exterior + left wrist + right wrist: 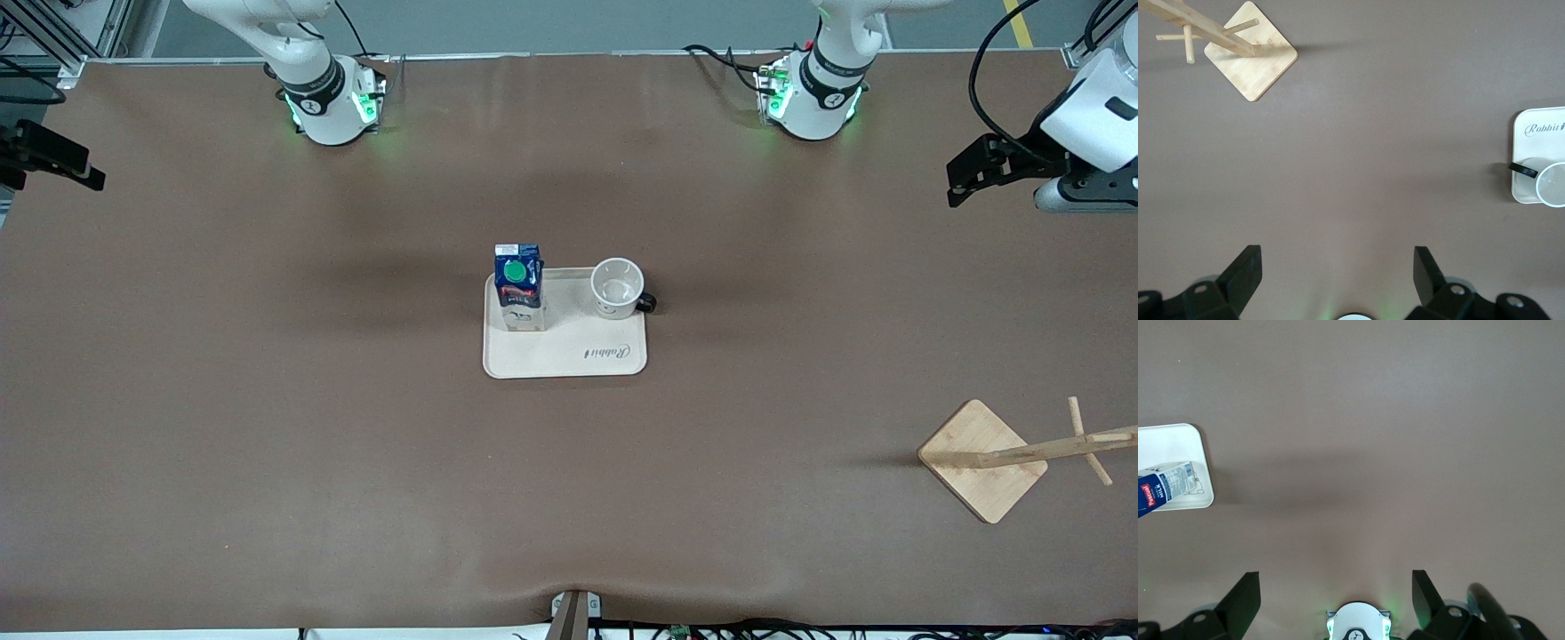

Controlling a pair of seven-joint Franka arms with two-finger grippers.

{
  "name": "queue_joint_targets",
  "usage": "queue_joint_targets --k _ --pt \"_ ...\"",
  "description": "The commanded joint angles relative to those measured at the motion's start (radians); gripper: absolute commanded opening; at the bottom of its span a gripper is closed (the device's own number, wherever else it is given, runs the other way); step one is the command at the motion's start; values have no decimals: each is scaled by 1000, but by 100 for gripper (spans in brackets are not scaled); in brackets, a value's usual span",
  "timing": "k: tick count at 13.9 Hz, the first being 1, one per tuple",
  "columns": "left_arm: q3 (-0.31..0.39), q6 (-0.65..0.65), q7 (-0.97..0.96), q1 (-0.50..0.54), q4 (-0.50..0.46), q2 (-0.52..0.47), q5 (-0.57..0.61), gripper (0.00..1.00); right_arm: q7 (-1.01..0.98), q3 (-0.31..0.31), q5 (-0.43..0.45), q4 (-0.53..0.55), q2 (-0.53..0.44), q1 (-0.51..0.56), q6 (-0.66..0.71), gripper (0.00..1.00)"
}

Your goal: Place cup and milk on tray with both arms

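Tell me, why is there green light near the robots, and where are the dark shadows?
Front view: the arms' bases glow green onto the table; soft shadows lie beside the milk and cup on the tray. Left wrist view: the wooden stand casts a faint shadow.

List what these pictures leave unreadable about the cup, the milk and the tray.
- Cup: the left wrist view's edge cuts it off; its face is unseen there.
- Milk: the right wrist view's edge cuts off its top.
- Tray: its bear drawing sits hidden by the milk in the front view.
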State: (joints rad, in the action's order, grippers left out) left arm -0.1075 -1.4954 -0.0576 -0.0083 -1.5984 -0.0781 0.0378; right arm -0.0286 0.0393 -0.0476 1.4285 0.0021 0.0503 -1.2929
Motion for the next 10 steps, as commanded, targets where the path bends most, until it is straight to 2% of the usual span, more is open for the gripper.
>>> queue_joint_targets --k 1,10 --pt "3 9 5 1 18 5 -18 100 -10 13 -5 50 -30 -9 -23 100" --pt "3 10 2 1 18 -2 -18 100 -14 8 31 49 -30 -33 -23 100"
